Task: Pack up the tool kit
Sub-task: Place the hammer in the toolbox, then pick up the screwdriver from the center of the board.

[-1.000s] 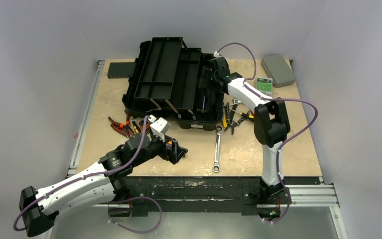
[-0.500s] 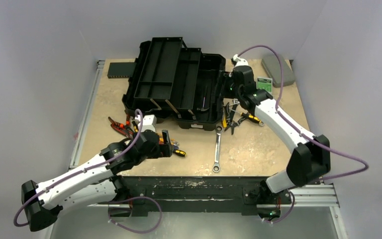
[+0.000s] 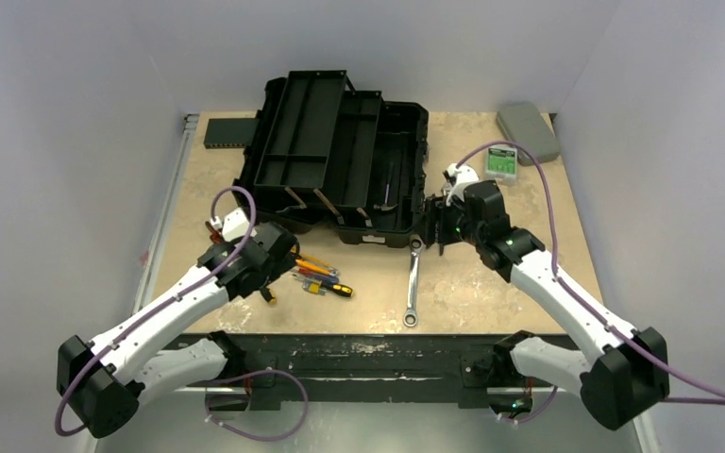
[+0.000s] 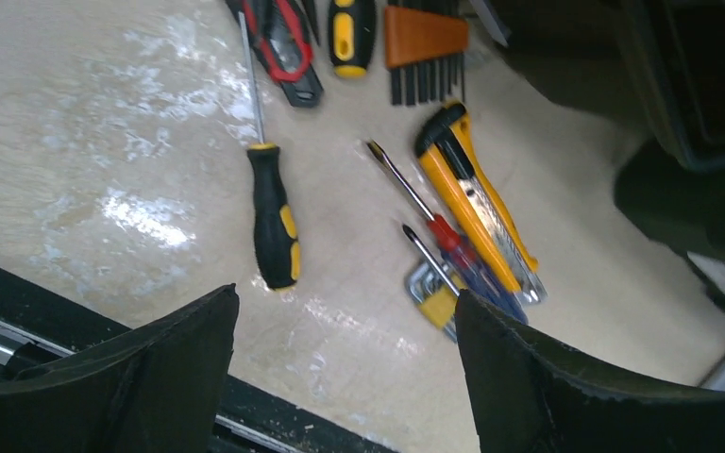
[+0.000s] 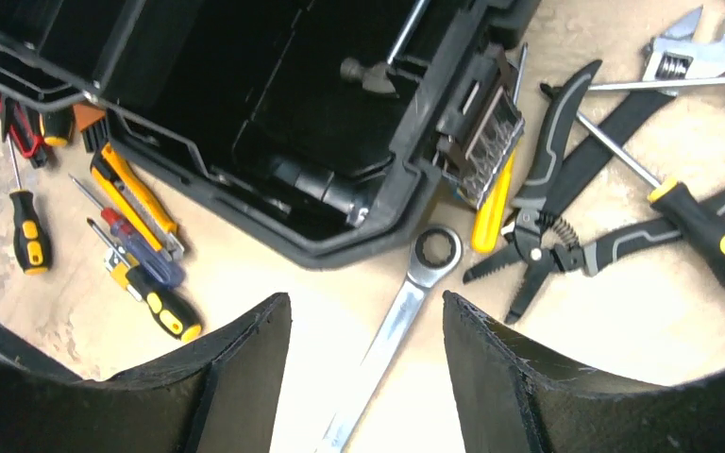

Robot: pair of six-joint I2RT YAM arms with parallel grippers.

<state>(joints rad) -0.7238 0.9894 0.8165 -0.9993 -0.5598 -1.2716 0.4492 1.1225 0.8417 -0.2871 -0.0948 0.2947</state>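
Wrench beside open toolbox (black); pliers nearby

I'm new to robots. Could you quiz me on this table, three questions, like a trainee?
1. True or false: the large black plastic toolbox stands open.
2. The long silver metal ratchet wrench lies: A) inside the toolbox; B) on the beige table, in front of it; C) on its trays.
3. Which two colours has the handle of the screwdriver lying apart in the left wrist view?
Key: 1 true; 2 B; 3 black and yellow.
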